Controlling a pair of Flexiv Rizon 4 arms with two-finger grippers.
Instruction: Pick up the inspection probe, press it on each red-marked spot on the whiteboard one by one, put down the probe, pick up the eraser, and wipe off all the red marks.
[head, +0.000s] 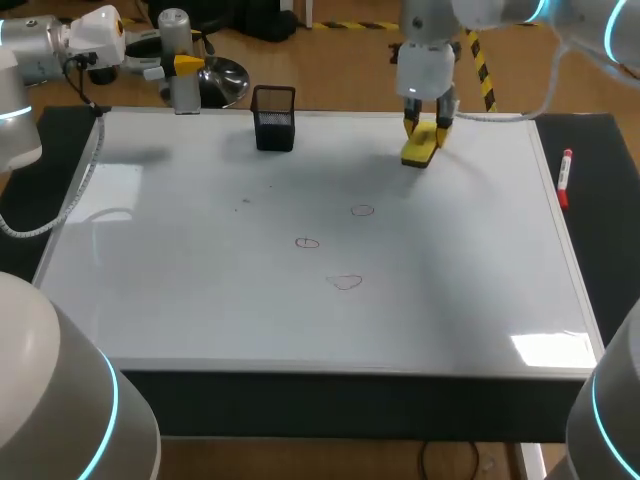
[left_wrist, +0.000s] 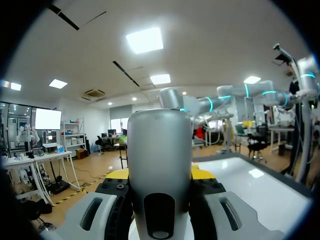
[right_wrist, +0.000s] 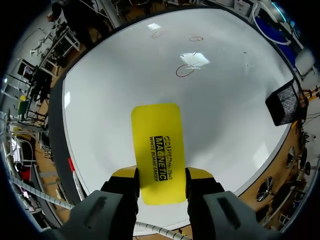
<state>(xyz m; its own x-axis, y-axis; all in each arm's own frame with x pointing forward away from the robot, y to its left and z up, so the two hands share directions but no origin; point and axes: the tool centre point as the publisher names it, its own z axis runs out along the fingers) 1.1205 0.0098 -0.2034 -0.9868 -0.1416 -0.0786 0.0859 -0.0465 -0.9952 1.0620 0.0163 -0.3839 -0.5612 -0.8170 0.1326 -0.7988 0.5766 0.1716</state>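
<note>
The grey cylindrical probe (head: 178, 60) is held upright in the air above the whiteboard's back left edge, and my left gripper (head: 186, 66) is shut on it. In the left wrist view the probe (left_wrist: 160, 160) fills the gap between the yellow fingertips (left_wrist: 118, 173). My right gripper (head: 426, 124) is shut on the yellow eraser (head: 420, 147), low over the board's back right part. In the right wrist view the eraser (right_wrist: 157, 145) sticks out ahead of that gripper (right_wrist: 161, 175). Three red circles (head: 362, 210), (head: 307, 242), (head: 345, 282) lie mid-board, apart from the eraser; the right wrist view has all three ahead of it.
A black mesh pen holder (head: 274, 117) stands at the back of the whiteboard (head: 200, 290), left of the eraser. A red marker (head: 565, 178) lies on the dark strip along the board's right edge.
</note>
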